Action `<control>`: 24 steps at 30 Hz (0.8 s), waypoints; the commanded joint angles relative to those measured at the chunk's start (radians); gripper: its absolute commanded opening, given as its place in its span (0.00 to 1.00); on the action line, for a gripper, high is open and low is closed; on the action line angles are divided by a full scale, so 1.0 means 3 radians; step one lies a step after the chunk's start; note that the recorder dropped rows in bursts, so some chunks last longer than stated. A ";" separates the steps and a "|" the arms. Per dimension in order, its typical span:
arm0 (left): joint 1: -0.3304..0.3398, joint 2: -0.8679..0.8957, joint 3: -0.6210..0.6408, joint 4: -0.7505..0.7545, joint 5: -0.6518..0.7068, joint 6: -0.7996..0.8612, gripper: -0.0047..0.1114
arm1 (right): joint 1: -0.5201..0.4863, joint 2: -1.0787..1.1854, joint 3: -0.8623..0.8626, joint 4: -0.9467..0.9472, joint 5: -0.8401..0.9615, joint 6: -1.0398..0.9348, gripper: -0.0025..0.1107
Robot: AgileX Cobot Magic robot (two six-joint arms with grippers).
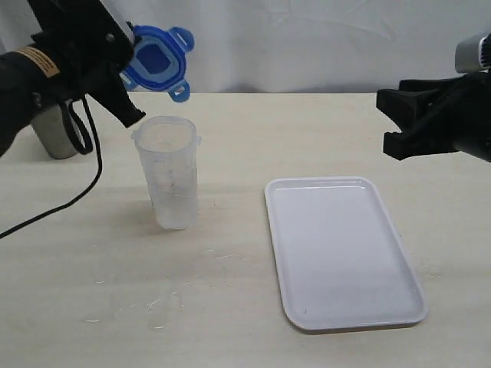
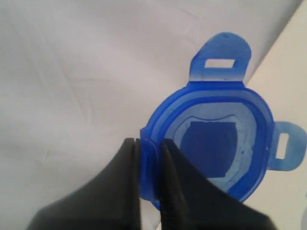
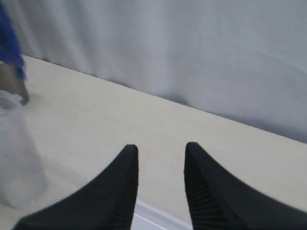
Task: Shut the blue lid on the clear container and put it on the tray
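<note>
The blue lid (image 1: 157,60) hangs in the air above and slightly behind the clear container (image 1: 169,172), held by its edge. My left gripper (image 2: 150,143) is shut on the rim of the blue lid (image 2: 216,143), whose flaps stick out. The clear container stands upright and uncovered on the table, left of the tray (image 1: 341,249). The tray is flat, white and bare. My right gripper (image 1: 399,123) hovers open above the table to the right, beyond the tray's far edge. Nothing lies between the fingers of the right gripper (image 3: 161,148). The clear container (image 3: 17,153) shows blurred at that view's edge.
A metal cup (image 1: 55,134) stands at the far left of the table, partly behind my left arm. A black cable (image 1: 77,192) trails from that arm across the table's left side. A white curtain closes off the back.
</note>
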 commanded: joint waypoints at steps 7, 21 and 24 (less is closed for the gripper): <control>-0.0033 0.0078 -0.0003 0.0360 0.0164 0.0400 0.04 | -0.0026 0.0183 -0.0039 -0.0486 -0.0956 0.0207 0.30; -0.0033 0.0078 -0.0003 0.0360 0.0190 0.0408 0.04 | 0.0428 0.1212 -0.1450 -0.1815 -0.1171 0.1011 0.43; -0.0033 0.0078 -0.0003 0.0360 0.0190 0.0408 0.04 | 0.0568 0.1479 -0.1932 -0.2339 -0.1025 0.1637 0.43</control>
